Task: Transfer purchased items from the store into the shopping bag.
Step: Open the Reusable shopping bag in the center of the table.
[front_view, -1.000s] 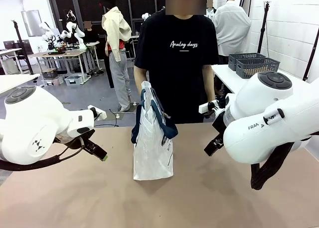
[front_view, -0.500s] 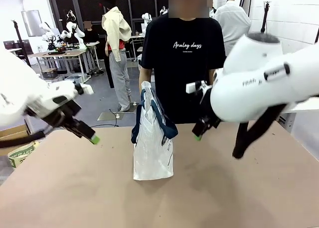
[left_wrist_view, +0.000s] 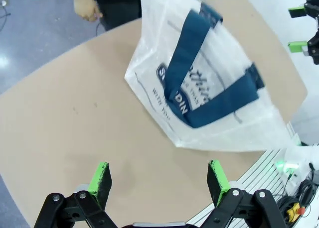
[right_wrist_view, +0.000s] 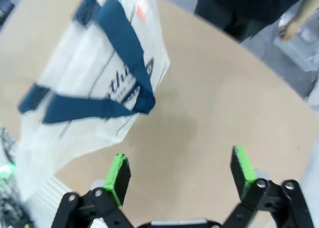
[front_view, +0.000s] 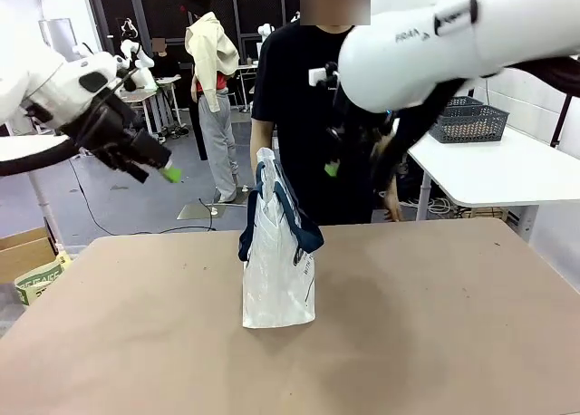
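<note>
**A:** Which step is in hand?

**B:** The very start, I'd judge. The shopping bag [front_view: 277, 284] stands upright in the middle of the surface [front_view: 435, 342], navy handles drooping, just in front of the person [front_view: 317, 116].

**A:** And the arms?

**B:** Both hang high above the surface, one on each side of the bag, wrists angled down toward it. The left fingers [left_wrist_view: 101, 180] are spread wide on nothing, and the right fingers [right_wrist_view: 118, 174] likewise.

**A:** Next move?

**B:** Probably fetching goods. The bag's mouth looks pinched, so it likely needs parting first.
</note>
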`<control>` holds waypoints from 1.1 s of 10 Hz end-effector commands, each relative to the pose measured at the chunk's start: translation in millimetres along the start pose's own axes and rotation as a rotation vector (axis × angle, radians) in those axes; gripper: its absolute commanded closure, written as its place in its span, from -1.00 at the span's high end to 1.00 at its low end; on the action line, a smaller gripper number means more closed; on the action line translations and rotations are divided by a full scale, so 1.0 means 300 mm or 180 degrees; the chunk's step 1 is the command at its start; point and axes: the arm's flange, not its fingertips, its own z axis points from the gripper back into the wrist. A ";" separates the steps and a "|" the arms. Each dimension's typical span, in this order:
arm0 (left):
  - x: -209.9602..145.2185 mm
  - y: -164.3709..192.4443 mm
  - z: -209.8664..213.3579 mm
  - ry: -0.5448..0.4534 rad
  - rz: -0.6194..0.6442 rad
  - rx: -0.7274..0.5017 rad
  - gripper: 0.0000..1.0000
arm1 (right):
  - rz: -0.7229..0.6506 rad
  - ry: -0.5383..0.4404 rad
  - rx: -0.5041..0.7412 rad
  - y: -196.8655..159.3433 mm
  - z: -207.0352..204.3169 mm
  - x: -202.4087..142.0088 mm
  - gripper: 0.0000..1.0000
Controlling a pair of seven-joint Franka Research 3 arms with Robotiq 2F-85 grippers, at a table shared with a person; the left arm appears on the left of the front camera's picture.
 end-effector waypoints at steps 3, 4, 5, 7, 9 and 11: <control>0.041 -0.015 -0.002 -0.0051 0.0023 -0.0045 1.00 | -0.0001 -0.0013 -0.0038 -0.003 -0.003 0.053 1.00; 0.041 -0.015 -0.002 -0.0051 0.0023 -0.0045 1.00 | -0.0001 -0.0013 -0.0038 -0.003 -0.003 0.053 1.00; 0.041 -0.015 -0.002 -0.0051 0.0023 -0.0045 1.00 | 0.0029 0.0003 -0.0067 -0.015 -0.031 0.077 1.00; 0.100 -0.067 -0.018 0.0028 0.0230 -0.0018 1.00 | -0.0431 0.0202 0.0230 0.008 -0.024 0.127 1.00; 0.179 -0.134 -0.030 0.0183 0.0703 -0.0080 1.00 | -0.0690 0.0493 0.0245 0.031 -0.018 0.274 1.00; 0.230 -0.183 -0.074 0.0397 0.0843 -0.0064 1.00 | -0.0765 0.0596 0.0248 0.035 -0.058 0.376 1.00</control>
